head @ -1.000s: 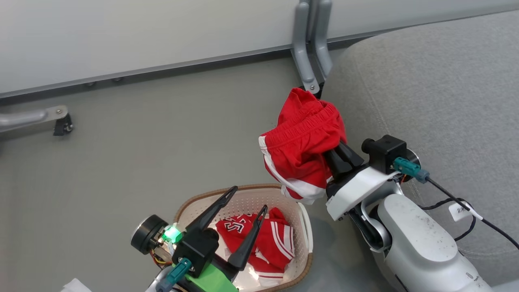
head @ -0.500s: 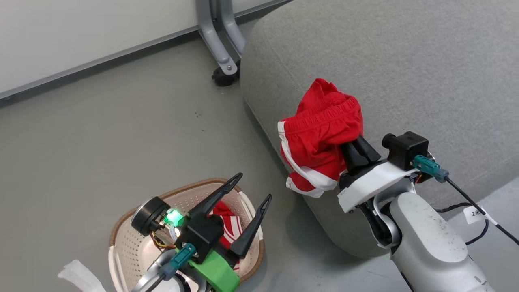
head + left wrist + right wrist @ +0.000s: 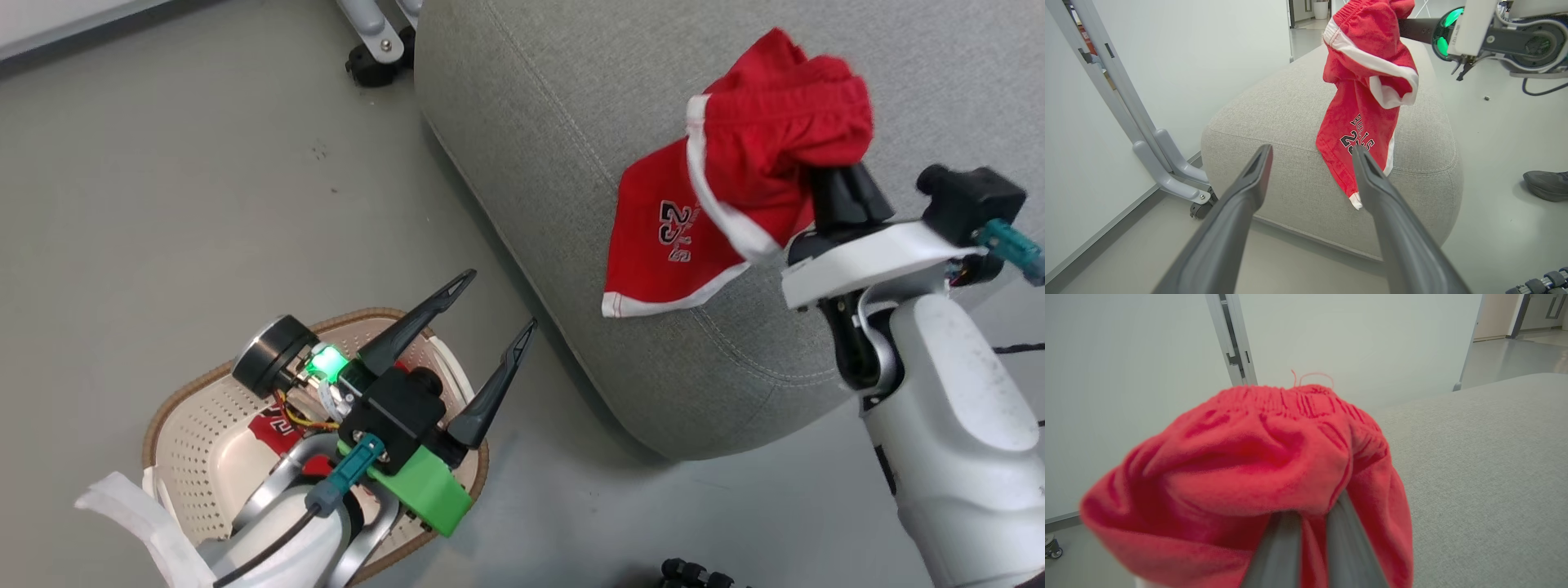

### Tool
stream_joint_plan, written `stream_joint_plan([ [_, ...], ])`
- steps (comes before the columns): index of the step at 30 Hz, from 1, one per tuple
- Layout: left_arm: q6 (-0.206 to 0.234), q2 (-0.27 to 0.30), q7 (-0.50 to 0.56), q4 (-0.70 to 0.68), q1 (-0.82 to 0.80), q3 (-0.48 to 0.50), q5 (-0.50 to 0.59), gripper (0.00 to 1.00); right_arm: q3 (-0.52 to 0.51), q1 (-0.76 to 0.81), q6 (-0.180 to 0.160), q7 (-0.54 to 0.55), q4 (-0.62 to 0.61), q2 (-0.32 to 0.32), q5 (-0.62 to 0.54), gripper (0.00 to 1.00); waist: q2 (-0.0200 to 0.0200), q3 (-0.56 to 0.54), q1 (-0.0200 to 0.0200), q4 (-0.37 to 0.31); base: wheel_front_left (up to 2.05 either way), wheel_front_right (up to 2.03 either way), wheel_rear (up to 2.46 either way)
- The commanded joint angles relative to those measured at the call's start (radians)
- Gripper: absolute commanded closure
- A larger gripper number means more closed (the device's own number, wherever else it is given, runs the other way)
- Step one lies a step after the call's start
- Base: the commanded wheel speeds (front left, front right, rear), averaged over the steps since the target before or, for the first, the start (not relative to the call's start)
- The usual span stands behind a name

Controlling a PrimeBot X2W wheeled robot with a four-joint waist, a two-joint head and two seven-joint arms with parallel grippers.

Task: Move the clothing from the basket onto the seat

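At the lower left of the head view the basket point(image 3: 184, 445) sits on the floor with a red garment point(image 3: 268, 430) lying inside, partly hidden behind the left arm. The left gripper point(image 3: 501, 299) hangs over the basket's right rim, fingers spread wide with nothing between them, probably waiting for the next piece. From the centre to the upper right spreads the seat point(image 3: 563, 147). Over its near corner, in the upper right, the red shorts point(image 3: 718, 220) dangle, bunched at the waistband where the right gripper point(image 3: 834, 189) pinches them, fingers pressed together on the cloth. The loose leg hangs by the cushion's rounded edge; whether it touches I cannot tell. Held this high the fabric clears that edge, so lowering and letting go looks to be next
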Motion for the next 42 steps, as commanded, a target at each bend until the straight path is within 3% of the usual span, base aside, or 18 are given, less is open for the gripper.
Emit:
stream_joint_plan([
  [1, -0.008, 0.014, 0.007, -0.008, -0.031, 0.005, 0.013, 0.00, -0.024, -0.038, 0.000, -0.003, -0.005, -0.006, 0.001, 1.00, -0.0001, 0.084, -0.0001, 0.030, 0.00, 0.00, 0.00],
  [14, -0.031, 0.031, 0.013, -0.060, -0.186, 0.015, 0.068, 0.00, -0.251, -0.260, 0.000, -0.003, 0.086, -0.120, 0.022, 1.00, -0.0001, 0.278, -0.0001, 0.197, 0.00, 0.00, 0.00],
  [27, -0.038, 0.045, 0.007, -0.074, -0.243, 0.015, 0.083, 0.00, -0.339, -0.304, 0.000, -0.003, 0.335, -0.136, 0.040, 1.00, -0.0001, 0.371, -0.0001, 0.204, 0.00, 0.00, 0.00],
  [28, -0.036, 0.044, 0.005, -0.070, -0.242, 0.014, 0.081, 0.00, -0.346, -0.292, 0.000, -0.003, 0.334, -0.131, 0.037, 0.64, -0.0001, 0.369, -0.0001, 0.201, 0.00, 0.00, 0.00],
  [29, -0.034, 0.044, 0.003, -0.066, -0.242, 0.014, 0.079, 0.00, -0.357, -0.282, 0.000, -0.003, 0.328, -0.127, 0.038, 0.40, -0.0001, 0.366, -0.0001, 0.198, 0.00, 0.00, 0.00],
  [30, -0.031, 0.042, -0.001, -0.063, -0.239, 0.013, 0.077, 0.00, -0.370, -0.267, 0.000, -0.003, 0.317, -0.121, 0.035, 0.00, -0.0001, 0.361, -0.0001, 0.194, 0.00, 0.00, 0.00],
  [36, -0.016, 0.026, -0.023, -0.028, -0.206, 0.013, 0.053, 0.00, -0.437, -0.153, 0.000, -0.003, 0.204, -0.071, 0.013, 0.00, -0.0001, 0.299, -0.0001, 0.188, 0.00, 0.00, 0.00],
  [42, 0.026, 0.019, -0.064, 0.013, -0.153, 0.039, 0.017, 0.00, -0.458, 0.021, 0.000, -0.003, 0.000, 0.008, -0.047, 0.00, -0.0001, 0.200, -0.0001, 0.185, 0.00, 0.00, 0.00],
])
